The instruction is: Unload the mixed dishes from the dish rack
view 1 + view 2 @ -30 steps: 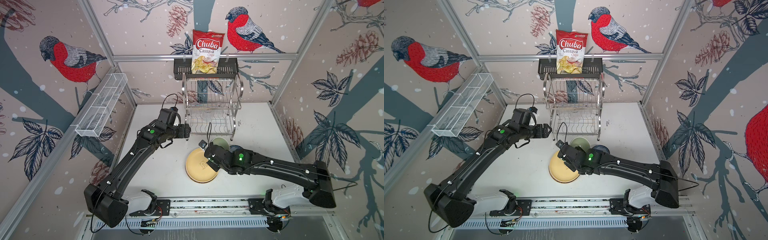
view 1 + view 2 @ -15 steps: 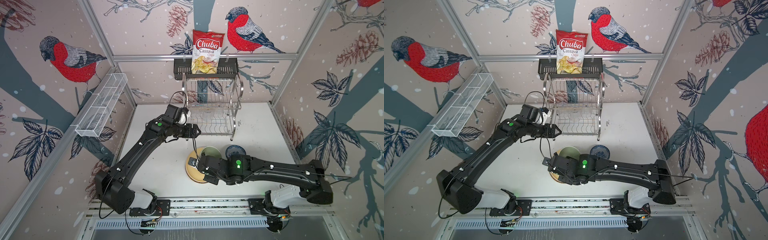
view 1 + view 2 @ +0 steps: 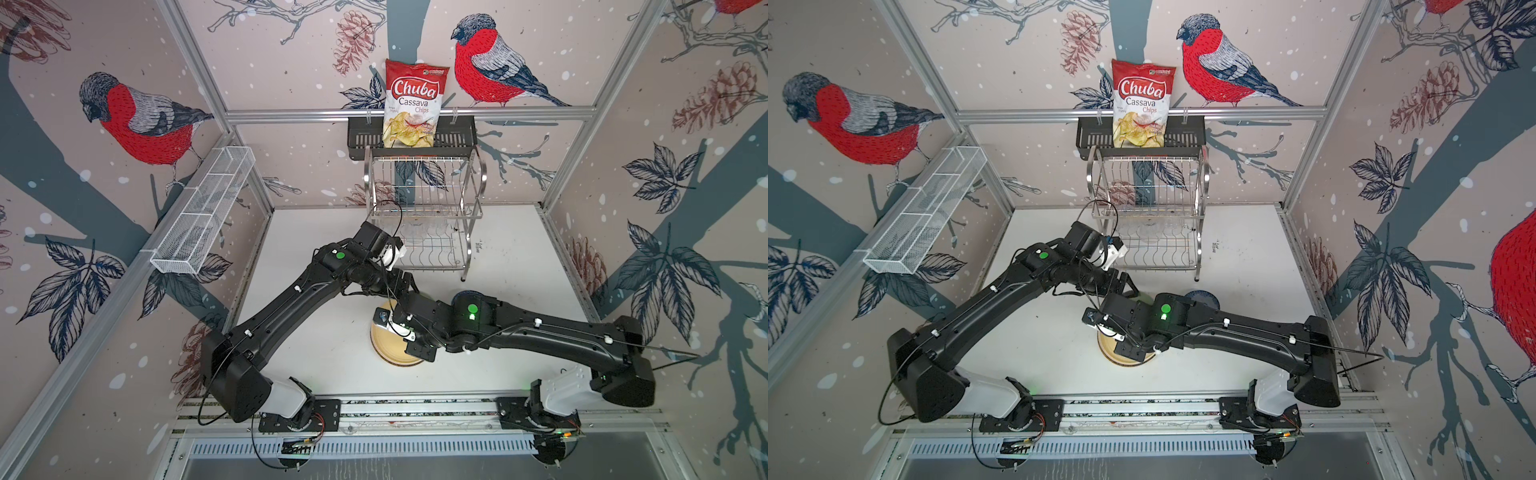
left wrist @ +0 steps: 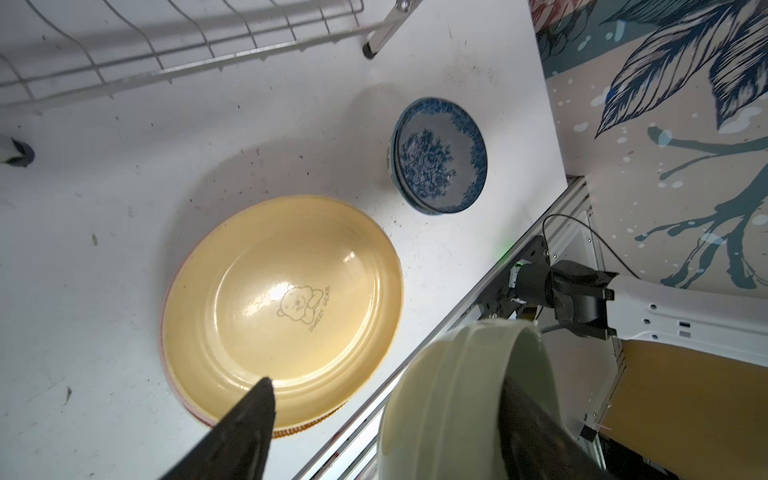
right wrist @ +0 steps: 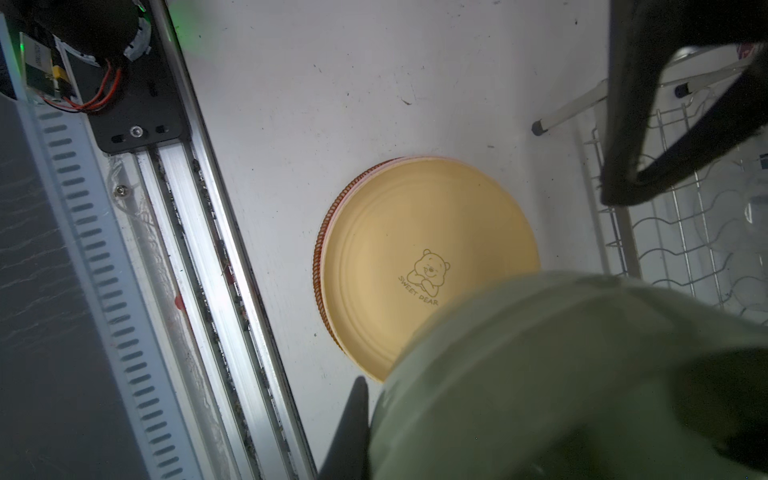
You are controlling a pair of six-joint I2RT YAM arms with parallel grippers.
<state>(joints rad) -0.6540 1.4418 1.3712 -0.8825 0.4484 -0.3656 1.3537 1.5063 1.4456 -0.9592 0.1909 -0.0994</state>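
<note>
- The right gripper is clamped on the rim of the pale green bowl. One dark finger lies against the bowl's outer wall. The bowl is tilted and held clear of the table.
- The left gripper has its jaws wide apart and grips nothing. One finger sits at the mouth of the pale green bowl, and I cannot tell whether it touches. The other finger is well clear of the bowl.
- The cream-yellow plate lies flat on the table, with a bear drawing and "SWEET DEAR" at its middle. Under it show the edge of a pink plate and a ribbed orange-brown rim.
- In both top views the left gripper is at 12 o'clock from the cream-yellow plate, between the plate and the dish rack. The pale green bowl is hidden beneath the arms there.
- The blue-white patterned bowl stands upright on the table at 2 o'clock from the cream-yellow plate, apart from it. In both top views the right arm partly covers it.
- The dish rack stands at the table's 12 o'clock end, against the back wall. A clear glass shows faintly on its lower tier.
- A black shelf basket above the rack holds a chips bag.
- A white mesh tray hangs on the wall at 10 o'clock.
</note>
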